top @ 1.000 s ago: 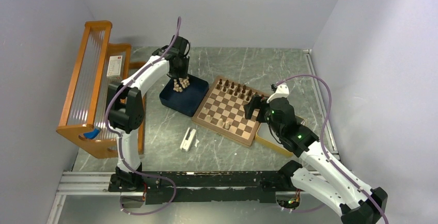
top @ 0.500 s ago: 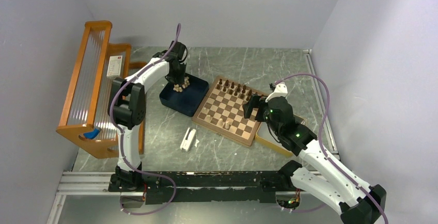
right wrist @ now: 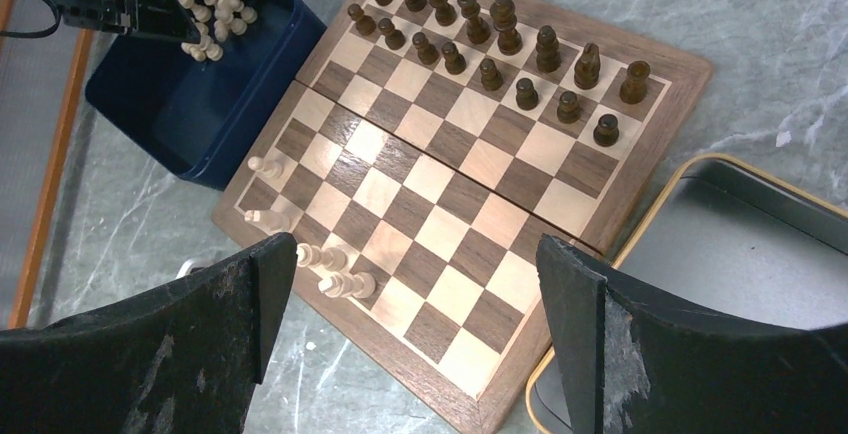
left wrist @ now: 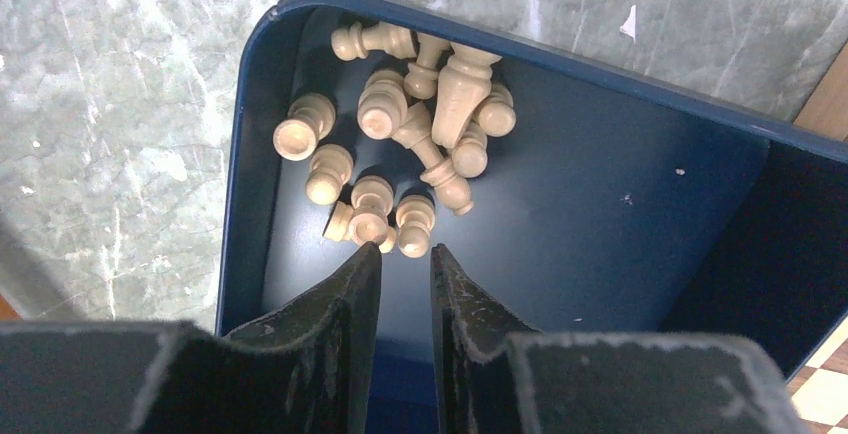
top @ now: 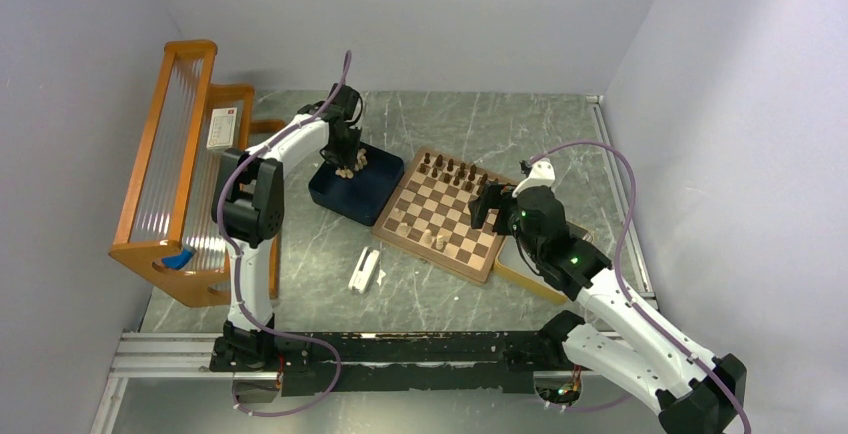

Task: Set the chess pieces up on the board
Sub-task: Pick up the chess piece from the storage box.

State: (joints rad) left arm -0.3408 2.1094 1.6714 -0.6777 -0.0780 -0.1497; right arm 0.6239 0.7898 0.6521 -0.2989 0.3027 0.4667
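Pieces [left wrist: 465,94] of pale wood lie heaped in one corner of the blue tray [left wrist: 600,214], directly ahead of the left pincer [left wrist: 400,259], its fingers [left wrist: 340,324] narrowly parted and empty. Nearest pawn [left wrist: 413,226] sits just beyond the tips. Right pincer [right wrist: 415,244], spread wide, hovers empty over the board [right wrist: 440,224].

**A:** Is there any writing here you can actually read?

**B:** None. The only candidate is a white card [top: 222,130] lying in the orange wooden rack [top: 190,49] to the left of the table [top: 520,124].

**A:** What is on the card?

**B:** It has a small red mark near its top edge and faint dark lines below that look like print. It is too small and blurred to pick out a single letter or number.

**A:** Do the wrist cameras help?

**B:** No, nothing is legible in either of them.
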